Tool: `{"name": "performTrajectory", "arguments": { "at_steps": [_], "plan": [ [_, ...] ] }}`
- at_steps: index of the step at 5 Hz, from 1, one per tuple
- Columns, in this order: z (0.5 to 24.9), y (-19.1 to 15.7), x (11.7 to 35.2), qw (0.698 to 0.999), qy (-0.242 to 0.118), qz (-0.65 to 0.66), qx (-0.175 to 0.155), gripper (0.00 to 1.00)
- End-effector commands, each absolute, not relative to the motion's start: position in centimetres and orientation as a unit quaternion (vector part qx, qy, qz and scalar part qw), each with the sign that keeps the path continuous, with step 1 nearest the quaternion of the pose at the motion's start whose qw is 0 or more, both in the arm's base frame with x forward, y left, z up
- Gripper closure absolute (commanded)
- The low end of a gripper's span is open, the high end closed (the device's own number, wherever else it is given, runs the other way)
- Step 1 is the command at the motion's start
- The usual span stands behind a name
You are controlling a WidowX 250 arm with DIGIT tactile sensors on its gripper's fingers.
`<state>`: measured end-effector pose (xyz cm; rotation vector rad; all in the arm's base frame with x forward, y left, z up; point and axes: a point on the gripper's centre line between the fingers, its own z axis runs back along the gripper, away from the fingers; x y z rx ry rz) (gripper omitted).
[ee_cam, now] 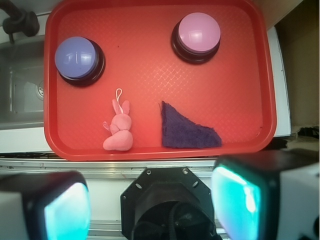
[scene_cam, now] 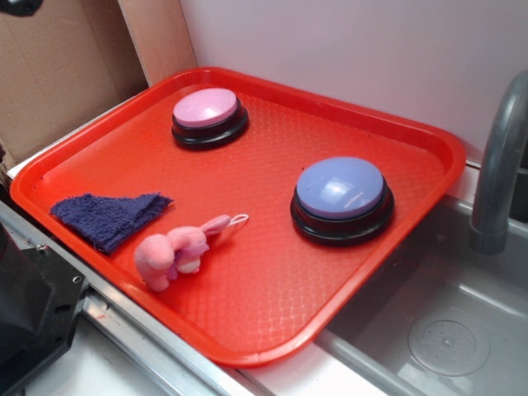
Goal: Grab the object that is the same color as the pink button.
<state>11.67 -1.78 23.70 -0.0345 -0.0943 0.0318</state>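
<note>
The gripper [ee_cam: 152,200] shows only in the wrist view, at the bottom edge: its two fingers [ee_cam: 235,197] stand wide apart, released and holding nothing, high above the near rim of the tray and touching none of the things on it. Just beyond them lies the red tray [scene_cam: 272,322], its floor patterned with a fine diamond texture. Near the tray's front edge the pink plush bunny [scene_cam: 175,252] lies on its side, long ears and thin white loop [scene_cam: 238,220] pointing toward the tray's middle. Just beside it, apart from it, lies a folded dark blue cloth [scene_cam: 111,216]. Farther back sits the pink button [scene_cam: 208,116], a light pink dome on a black round base, and well apart from it a blue-lavender button [scene_cam: 341,198] of the same build. The tray rests on a pale counter beside a grey sink [scene_cam: 450,330] with a grey faucet [scene_cam: 501,165]. Behind are a white wall [scene_cam: 355,49] and brown cardboard [scene_cam: 58,66]. No writing can be read anywhere.
</note>
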Motion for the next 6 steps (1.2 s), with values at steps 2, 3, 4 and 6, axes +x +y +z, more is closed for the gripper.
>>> {"name": "performTrajectory", "arguments": {
  "at_steps": [2,3,4,6],
  "plan": [
    [20.9,-2.6,12.3,0.998,-0.044,0.040,-0.027,0.00],
    [17.7,-4.0,13.3,0.998,-0.034,0.019,-0.054,0.00],
    [14.3,-4.9,14.0,0.996,-0.046,0.060,-0.040,0.00],
    [8.1,-5.7,14.7,0.996,-0.034,0.085,0.004,0.00]
  ]
}}
